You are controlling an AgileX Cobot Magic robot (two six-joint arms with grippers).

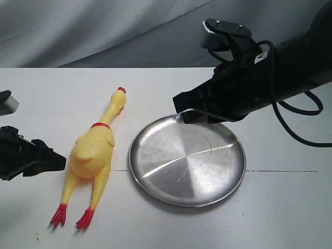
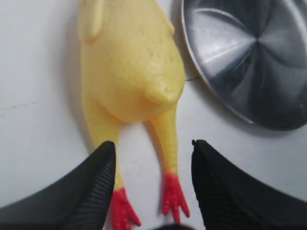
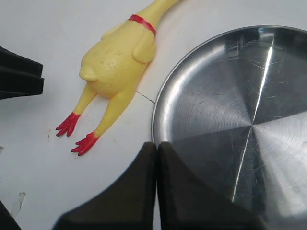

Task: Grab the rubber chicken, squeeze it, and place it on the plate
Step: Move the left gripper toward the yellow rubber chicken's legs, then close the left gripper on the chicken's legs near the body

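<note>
The yellow rubber chicken (image 1: 93, 153) lies flat on the white table, red comb toward the back, red feet toward the front. The shiny steel plate (image 1: 155, 166) rests just right of it, nothing in it. My left gripper (image 1: 54, 162) hovers at the chicken's left side, open. In the left wrist view its fingers (image 2: 98, 187) straddle the chicken's legs (image 2: 168, 139) and red feet from above. My right gripper (image 1: 179, 106) hangs over the plate's far rim, shut on nothing. In the right wrist view its gripper (image 3: 157, 146) sits above the plate rim (image 3: 158, 120), with the chicken (image 3: 115, 62) beyond.
A grey cloth backdrop (image 1: 104, 31) rises behind the table's far edge. A thin dark line (image 1: 280, 171) runs across the tabletop. The right arm's black cable (image 1: 295, 111) loops over the table at the right.
</note>
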